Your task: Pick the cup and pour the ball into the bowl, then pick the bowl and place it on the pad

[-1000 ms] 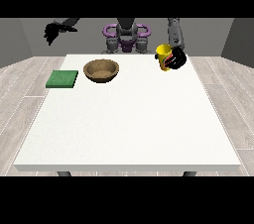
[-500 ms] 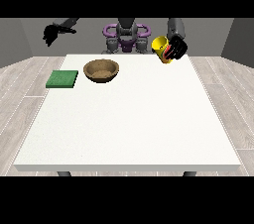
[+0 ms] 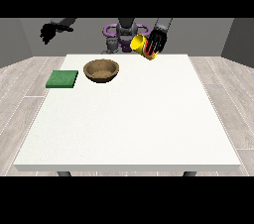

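The hand at the view's right [image 3: 158,41] has its fingers wrapped round the yellow cup [image 3: 141,46], which it holds lifted off the worktop [image 3: 129,119] and tilted with its mouth toward the bowl [image 3: 101,70], though the cup is off to the bowl's right and behind it, not over it. If the tilt deepens before the cup is above the bowl, the ball, which I cannot see, could spill onto the worktop. Beyond the bowl's left side the green pad [image 3: 62,79] lies flat, and the other hand [image 3: 49,31] hangs raised above it, fingers outstretched, holding nothing.
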`<move>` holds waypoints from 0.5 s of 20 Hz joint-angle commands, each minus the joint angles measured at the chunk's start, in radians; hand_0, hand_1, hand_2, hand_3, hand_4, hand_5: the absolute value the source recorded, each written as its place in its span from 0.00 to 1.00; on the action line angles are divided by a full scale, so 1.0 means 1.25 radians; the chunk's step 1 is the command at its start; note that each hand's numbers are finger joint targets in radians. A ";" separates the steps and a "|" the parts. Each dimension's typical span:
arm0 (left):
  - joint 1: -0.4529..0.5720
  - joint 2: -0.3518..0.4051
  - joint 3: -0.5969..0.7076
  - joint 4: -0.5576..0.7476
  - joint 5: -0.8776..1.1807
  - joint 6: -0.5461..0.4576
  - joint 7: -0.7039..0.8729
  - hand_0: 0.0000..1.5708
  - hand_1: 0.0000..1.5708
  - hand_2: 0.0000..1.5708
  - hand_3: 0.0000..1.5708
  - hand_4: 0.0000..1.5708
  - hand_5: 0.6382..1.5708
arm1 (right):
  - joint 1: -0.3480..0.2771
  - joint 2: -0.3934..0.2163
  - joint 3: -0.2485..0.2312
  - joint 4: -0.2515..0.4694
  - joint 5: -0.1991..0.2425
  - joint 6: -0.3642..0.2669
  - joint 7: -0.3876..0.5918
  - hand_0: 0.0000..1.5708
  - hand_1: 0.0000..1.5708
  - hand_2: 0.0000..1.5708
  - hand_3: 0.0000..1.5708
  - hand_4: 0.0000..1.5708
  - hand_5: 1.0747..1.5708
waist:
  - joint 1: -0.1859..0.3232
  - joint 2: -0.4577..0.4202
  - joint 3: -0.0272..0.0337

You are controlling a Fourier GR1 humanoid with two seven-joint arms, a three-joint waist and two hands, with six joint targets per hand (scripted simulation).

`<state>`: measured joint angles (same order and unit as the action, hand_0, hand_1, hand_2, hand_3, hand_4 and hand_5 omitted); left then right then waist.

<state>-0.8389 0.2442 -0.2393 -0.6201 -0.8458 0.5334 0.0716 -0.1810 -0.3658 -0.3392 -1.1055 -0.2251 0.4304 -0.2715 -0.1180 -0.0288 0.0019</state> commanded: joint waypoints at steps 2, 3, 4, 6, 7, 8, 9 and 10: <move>-0.095 -0.010 -0.113 0.026 -0.177 -0.040 0.131 0.99 0.99 1.00 1.00 1.00 0.65 | -0.008 0.008 0.004 0.037 0.005 0.000 -0.002 0.00 0.00 0.00 0.00 0.00 1.00 | -0.002 -0.026 0.0007; -0.099 -0.021 -0.140 0.030 -0.215 -0.040 0.156 0.99 0.99 1.00 1.00 0.97 0.71 | -0.001 0.002 0.002 0.043 0.009 0.006 -0.014 0.00 0.00 0.00 0.00 0.00 1.00 | -0.004 -0.034 0.0008; -0.096 -0.048 -0.166 0.030 -0.237 -0.065 0.169 0.98 0.98 1.00 1.00 0.95 0.75 | 0.007 -0.009 -0.001 0.050 0.009 0.015 -0.016 0.00 0.00 0.00 0.00 0.00 1.00 | -0.001 -0.053 0.0006; -0.110 -0.080 -0.228 0.034 -0.301 -0.101 0.183 0.96 0.96 1.00 1.00 0.88 0.82 | -0.007 -0.010 -0.009 0.072 0.013 -0.004 -0.010 0.00 0.00 0.00 0.00 0.00 1.00 | 0.019 -0.051 0.0008; -0.119 -0.071 -0.243 0.048 -0.330 -0.092 0.184 0.95 0.95 1.00 1.00 0.96 0.73 | 0.000 -0.026 -0.018 0.077 -0.006 0.047 -0.050 0.00 0.00 0.00 0.00 0.00 1.00 | -0.010 -0.004 0.0011; -0.105 -0.114 -0.276 0.048 -0.352 -0.127 0.200 0.94 0.94 1.00 1.00 1.00 0.61 | -0.012 -0.032 -0.020 0.081 -0.001 0.027 -0.020 0.00 0.00 0.00 0.00 0.00 1.00 | 0.006 -0.038 0.0005; -0.129 -0.135 -0.300 0.051 -0.381 -0.156 0.218 0.94 0.94 1.00 1.00 1.00 0.49 | -0.013 -0.013 -0.012 0.094 0.011 0.012 -0.034 0.00 0.00 0.00 0.00 0.00 1.00 | 0.013 -0.026 0.0008; -0.125 -0.125 -0.310 0.060 -0.397 -0.158 0.207 0.95 0.95 1.00 1.00 1.00 0.45 | -0.026 -0.020 -0.016 0.082 0.009 0.012 -0.046 0.00 0.00 0.00 0.00 0.00 1.00 | 0.006 -0.008 0.0000</move>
<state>-0.9691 0.1343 -0.5307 -0.5675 -1.2282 0.3983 0.2923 -0.1933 -0.3863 -0.3534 -1.0189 -0.2185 0.4503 -0.3043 -0.1114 -0.0596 0.0027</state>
